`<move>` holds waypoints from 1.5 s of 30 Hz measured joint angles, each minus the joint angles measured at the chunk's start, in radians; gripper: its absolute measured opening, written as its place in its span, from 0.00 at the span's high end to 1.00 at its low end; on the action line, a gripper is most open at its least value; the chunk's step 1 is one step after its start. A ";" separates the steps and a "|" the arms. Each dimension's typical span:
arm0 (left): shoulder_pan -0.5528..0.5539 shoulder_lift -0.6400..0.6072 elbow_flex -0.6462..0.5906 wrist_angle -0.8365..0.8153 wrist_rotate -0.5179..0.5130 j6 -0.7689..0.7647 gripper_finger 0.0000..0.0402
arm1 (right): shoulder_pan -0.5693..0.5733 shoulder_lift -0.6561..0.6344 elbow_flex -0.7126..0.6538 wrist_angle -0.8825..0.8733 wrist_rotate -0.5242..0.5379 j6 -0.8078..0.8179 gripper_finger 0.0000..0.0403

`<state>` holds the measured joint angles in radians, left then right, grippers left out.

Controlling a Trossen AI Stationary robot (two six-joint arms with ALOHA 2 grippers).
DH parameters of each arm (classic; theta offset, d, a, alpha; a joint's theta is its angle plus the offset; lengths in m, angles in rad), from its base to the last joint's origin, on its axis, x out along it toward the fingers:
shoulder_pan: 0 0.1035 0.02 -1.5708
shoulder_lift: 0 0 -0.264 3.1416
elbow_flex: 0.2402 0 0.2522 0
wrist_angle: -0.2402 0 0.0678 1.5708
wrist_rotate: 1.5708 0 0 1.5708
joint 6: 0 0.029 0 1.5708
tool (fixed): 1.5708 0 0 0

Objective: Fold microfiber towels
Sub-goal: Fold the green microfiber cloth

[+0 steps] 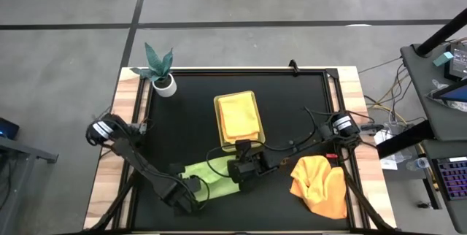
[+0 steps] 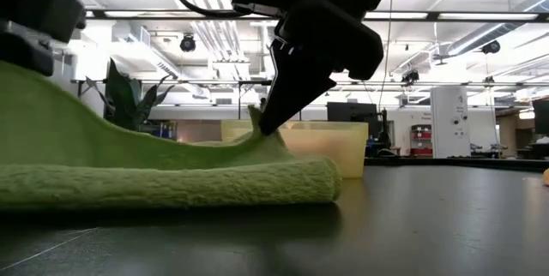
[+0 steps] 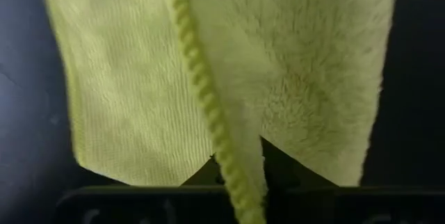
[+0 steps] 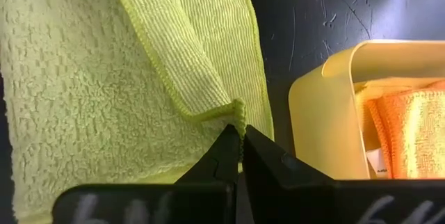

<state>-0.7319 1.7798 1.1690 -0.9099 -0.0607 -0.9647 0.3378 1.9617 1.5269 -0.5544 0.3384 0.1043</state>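
Note:
A light green microfiber towel (image 1: pixel 210 175) lies doubled over on the black table top near its front edge, its fold (image 2: pixel 322 182) toward the low camera. My left gripper (image 1: pixel 191 190) is shut on the towel's left end, pointing down. My right gripper (image 1: pixel 238 171) is shut on its right end, close to the yellow tray (image 1: pixel 217 122). Folded orange cloth lies in that tray. A crumpled orange towel (image 1: pixel 321 185) rests on the table at the front right. My left gripper pinches the green towel's stitched hem (image 3: pixel 226 158) between its two fingers, from above, pointing down. The cloth rises toward it (image 2: pixel 34 96) while the rest lies on the table. My right gripper pinches a hemmed corner of the upper layer (image 4: pixel 238 113) at its fingertips (image 4: pixel 226 147). It slants down from the table's right. The cloth there is drawn up into a small peak (image 2: pixel 257 123); the rest stays flat.
A potted plant (image 1: pixel 160 74) stands at the table's far left corner. The tray sits just beyond the green towel, close to my right gripper. Bare black table top (image 1: pixel 292 103) stretches at the far right. A desk with gear (image 1: pixel 445 60) stands off the table's right side.

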 joint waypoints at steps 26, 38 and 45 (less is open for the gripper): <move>0.046 -0.034 -0.017 -0.210 -0.159 -0.051 0.59 | 0.000 -0.013 0.005 -0.093 0.039 0.055 0.83; 0.029 -0.052 -0.005 -0.063 -0.157 0.024 0.59 | 0.009 -0.092 0.005 -0.121 -0.128 0.156 0.81; 0.014 -0.037 -0.012 0.123 -0.166 0.089 0.59 | 0.021 -0.094 -0.024 -0.122 -0.234 0.323 0.77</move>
<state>-0.7177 1.7426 1.1568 -0.7873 -0.2266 -0.8755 0.3589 1.8679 1.5027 -0.6764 0.1042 0.4278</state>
